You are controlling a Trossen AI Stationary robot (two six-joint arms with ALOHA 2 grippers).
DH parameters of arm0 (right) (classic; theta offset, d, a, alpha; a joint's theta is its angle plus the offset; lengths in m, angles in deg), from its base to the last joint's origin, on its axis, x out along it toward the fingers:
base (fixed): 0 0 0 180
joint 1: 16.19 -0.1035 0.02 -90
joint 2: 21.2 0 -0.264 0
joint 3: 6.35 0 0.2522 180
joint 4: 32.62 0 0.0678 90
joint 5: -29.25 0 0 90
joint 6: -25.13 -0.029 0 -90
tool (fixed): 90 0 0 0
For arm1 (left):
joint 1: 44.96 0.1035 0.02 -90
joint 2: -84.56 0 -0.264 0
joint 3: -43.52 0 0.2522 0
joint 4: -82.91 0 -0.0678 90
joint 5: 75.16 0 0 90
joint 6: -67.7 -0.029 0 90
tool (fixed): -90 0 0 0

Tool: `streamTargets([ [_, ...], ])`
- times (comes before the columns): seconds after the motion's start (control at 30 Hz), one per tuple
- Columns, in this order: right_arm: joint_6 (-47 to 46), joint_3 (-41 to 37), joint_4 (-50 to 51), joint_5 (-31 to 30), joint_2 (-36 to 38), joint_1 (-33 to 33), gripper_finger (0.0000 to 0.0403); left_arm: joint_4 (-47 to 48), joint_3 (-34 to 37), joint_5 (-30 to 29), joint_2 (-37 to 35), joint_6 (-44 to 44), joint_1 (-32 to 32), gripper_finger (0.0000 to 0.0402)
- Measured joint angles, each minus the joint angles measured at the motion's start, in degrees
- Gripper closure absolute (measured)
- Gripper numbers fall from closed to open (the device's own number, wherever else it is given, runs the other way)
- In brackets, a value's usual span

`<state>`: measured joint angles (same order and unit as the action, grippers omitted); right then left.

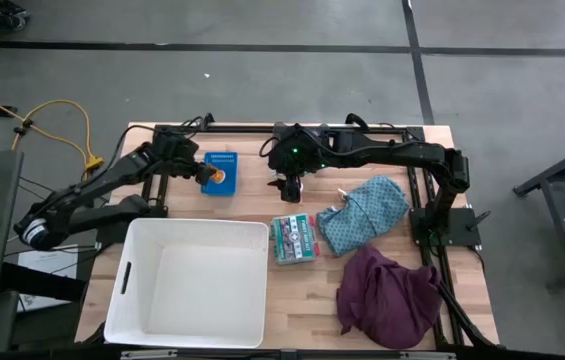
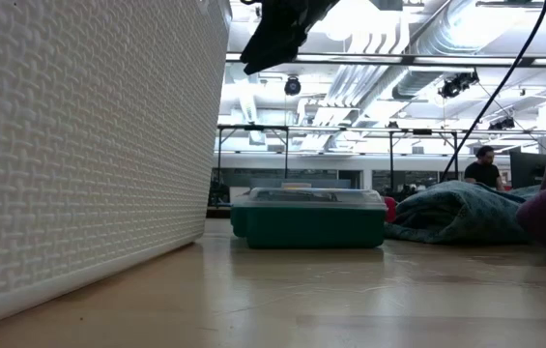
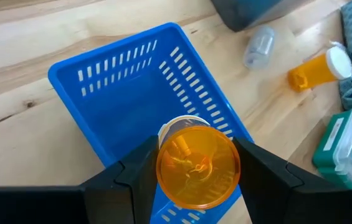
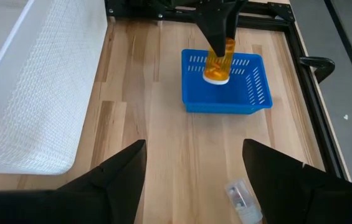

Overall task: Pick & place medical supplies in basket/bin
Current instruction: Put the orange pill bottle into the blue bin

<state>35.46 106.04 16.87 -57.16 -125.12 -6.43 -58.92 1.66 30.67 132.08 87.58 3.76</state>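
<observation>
The left gripper [image 3: 194, 186] grasps an orange bottle [image 3: 197, 165] cap-down just above the small blue basket [image 3: 132, 93], the placing step in hand. The right gripper [image 4: 194, 180] hovers spread and empty nearby. Next, judging by this, comes lowering and letting go.

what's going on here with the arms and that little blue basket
The left gripper holds an orange bottle, cap down, over the small blue basket at the back of the table. The right gripper hangs open nearby, holding nothing. A second orange bottle lies on the wood beside the teal cloth. The maroon cloth and a green case are out too, and the white bin has nothing in it.
</observation>
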Motion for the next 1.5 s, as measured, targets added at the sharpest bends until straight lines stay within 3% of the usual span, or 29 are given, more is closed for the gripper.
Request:
streamTargets([
  [0.2,0.00,0.00,0.00,0.00,0.00,0.00,0.0149,-0.88,0.00,-0.13,2.31,-3.03,-0.19,0.0221],
  [0.53,0.00,0.00,0.04,0.00,0.00,0.00,0.0149,-1.80,0.00,-0.33,2.87,-3.52,-0.19,0.0175],
  [1.13,0.01,0.00,0.09,-0.01,0.00,0.00,0.0149,-3.31,0.00,-0.30,2.87,-3.45,-0.19,0.0170],
  [1.4,0.02,0.00,0.12,-0.29,0.00,0.00,0.0149,-19.93,0.00,12.26,2.85,-7.48,-2.05,0.0170],
  [1.5,0.02,0.00,0.37,-0.41,0.00,0.00,0.0149,-25.30,-0.02,14.12,2.83,-10.83,-4.64,0.0170],
])
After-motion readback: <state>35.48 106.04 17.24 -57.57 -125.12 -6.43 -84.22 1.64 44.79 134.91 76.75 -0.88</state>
